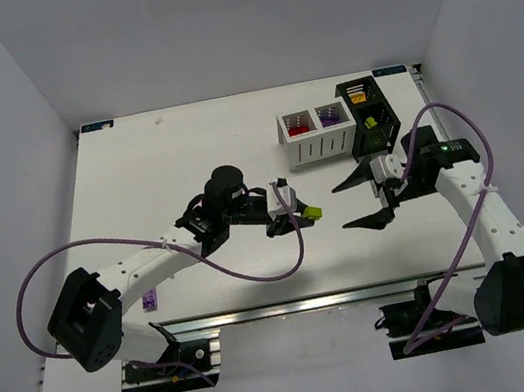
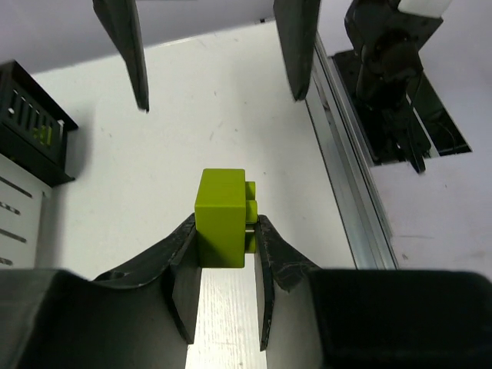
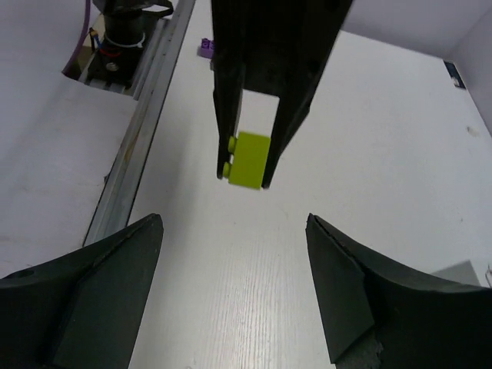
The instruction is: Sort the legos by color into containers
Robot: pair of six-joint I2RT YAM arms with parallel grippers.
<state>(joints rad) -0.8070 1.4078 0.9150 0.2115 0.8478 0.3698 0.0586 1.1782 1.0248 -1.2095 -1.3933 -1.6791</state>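
- The lime green brick (image 2: 221,201) is clamped by its sides between the fingers of the left gripper (image 2: 225,238), which is closed down to the brick's width
- The brick appears to be held well above the tabletop (image 1: 184,159), roughly midway between the left and right edges and nearer the near edge than the far one
- The right gripper (image 3: 232,223) is spread wide with nothing between its fingers; it is pointed at the brick from the right edge's side, close to it but not touching
- The white box (image 1: 318,149) is set toward the far edge, right of the middle; red bricks (image 1: 298,128) are seen in its left compartment and purple bricks (image 1: 331,115) in its right one
- The black bin (image 1: 376,113) is placed just beside the right side of the white box, toward the far right corner; a yellow brick (image 1: 356,95) is seen in its far part and a lime green piece (image 1: 369,123) in its nearer part
- A single purple brick (image 1: 149,299) is left lying on the tabletop by the left edge, toward the near left corner, close to the left arm (image 1: 143,268)
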